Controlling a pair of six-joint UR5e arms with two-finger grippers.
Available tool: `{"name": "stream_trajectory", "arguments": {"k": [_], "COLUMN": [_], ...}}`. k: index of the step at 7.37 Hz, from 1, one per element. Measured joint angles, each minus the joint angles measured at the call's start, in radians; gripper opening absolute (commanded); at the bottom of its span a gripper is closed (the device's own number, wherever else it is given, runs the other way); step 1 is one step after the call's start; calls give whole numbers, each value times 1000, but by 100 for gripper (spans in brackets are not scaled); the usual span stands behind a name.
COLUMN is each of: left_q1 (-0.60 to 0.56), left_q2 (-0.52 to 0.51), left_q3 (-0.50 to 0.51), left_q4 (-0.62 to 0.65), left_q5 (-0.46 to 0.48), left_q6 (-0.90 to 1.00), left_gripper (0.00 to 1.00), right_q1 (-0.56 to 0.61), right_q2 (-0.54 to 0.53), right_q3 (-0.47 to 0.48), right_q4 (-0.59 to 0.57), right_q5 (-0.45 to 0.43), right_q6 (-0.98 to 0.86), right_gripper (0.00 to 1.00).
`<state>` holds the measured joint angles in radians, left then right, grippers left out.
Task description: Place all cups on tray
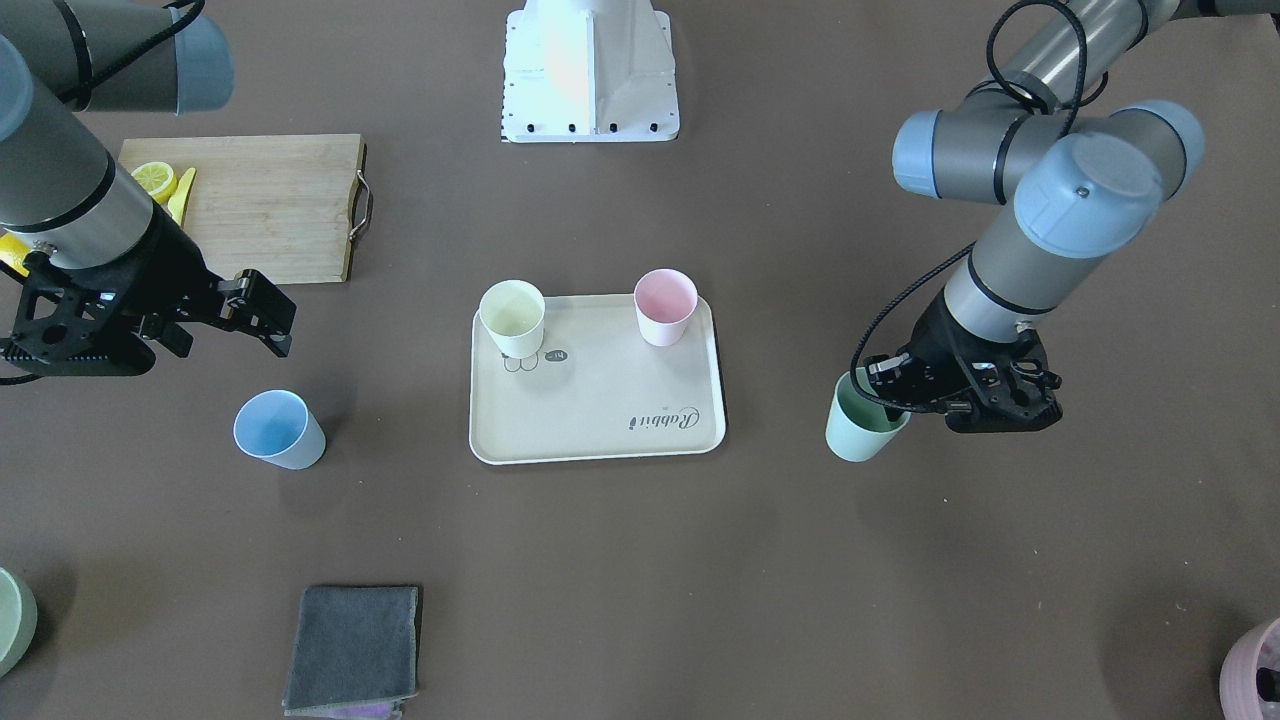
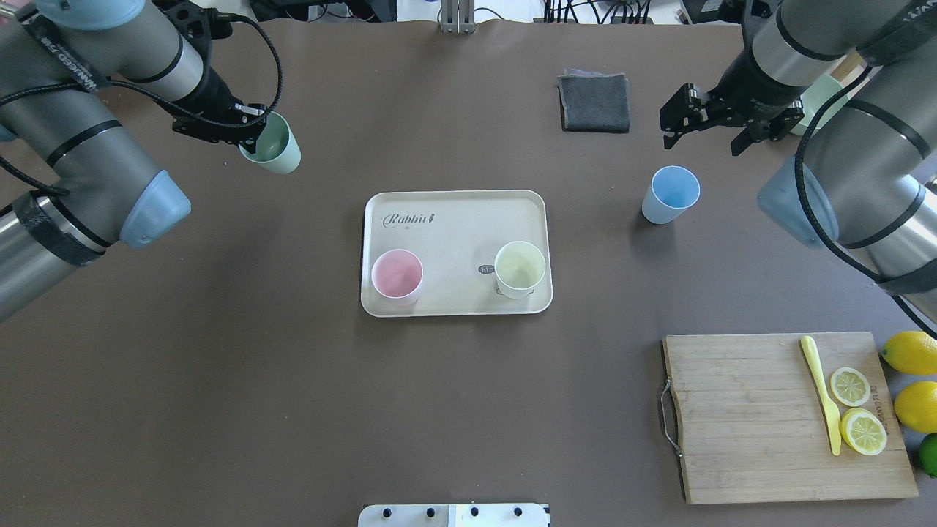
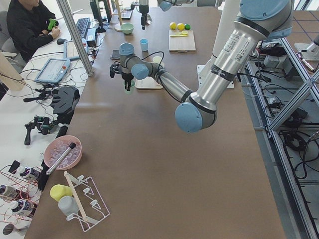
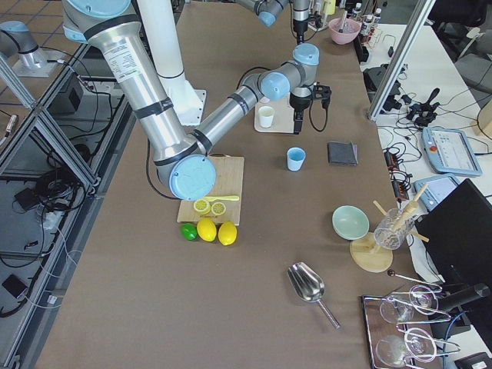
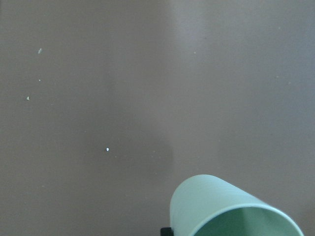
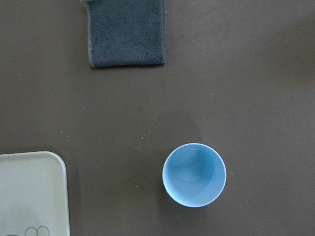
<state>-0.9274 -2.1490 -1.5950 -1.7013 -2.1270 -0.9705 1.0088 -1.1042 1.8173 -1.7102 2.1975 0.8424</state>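
The cream tray (image 2: 454, 230) lies mid-table and also shows in the front view (image 1: 600, 405). A pink cup (image 2: 397, 276) and a pale yellow cup (image 2: 520, 268) stand upright on it. My left gripper (image 2: 252, 140) is shut on the rim of the mint green cup (image 2: 278, 150), which hangs tilted, apparently off the table, away from the tray; the left wrist view shows the cup (image 5: 231, 209). The light blue cup (image 2: 670, 194) stands on the table beside the tray, below my right wrist camera (image 6: 194, 174). My right gripper (image 2: 703, 135) is open and empty, just beyond the blue cup.
A grey cloth (image 2: 594, 102) lies beyond the tray. A wooden cutting board (image 2: 754, 417) holds lemon slices and a yellow knife, with whole lemons (image 2: 911, 351) beside it. A pale green bowl (image 1: 12, 618) and a mauve pot (image 1: 1255, 670) sit at the table's far corners.
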Motion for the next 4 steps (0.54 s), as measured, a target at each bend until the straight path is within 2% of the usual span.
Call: {"name": "stream_trajectory", "arguments": {"k": [2,4], "left_q1": [62,132], "left_q2": [-61,-106], "left_q3": [-8,2], "left_q4": [46,91], "left_q5": [11,65], "left_q6": [-90,-138], "left_gripper": [0,0], "right_q1": [4,13], "right_q2": [-9,-16], "right_q3": [-65,-104], "right_q4": [43,83], "right_q5": [-16,-18], "right_q6": [-33,-41], "right_gripper": [100,100]}}
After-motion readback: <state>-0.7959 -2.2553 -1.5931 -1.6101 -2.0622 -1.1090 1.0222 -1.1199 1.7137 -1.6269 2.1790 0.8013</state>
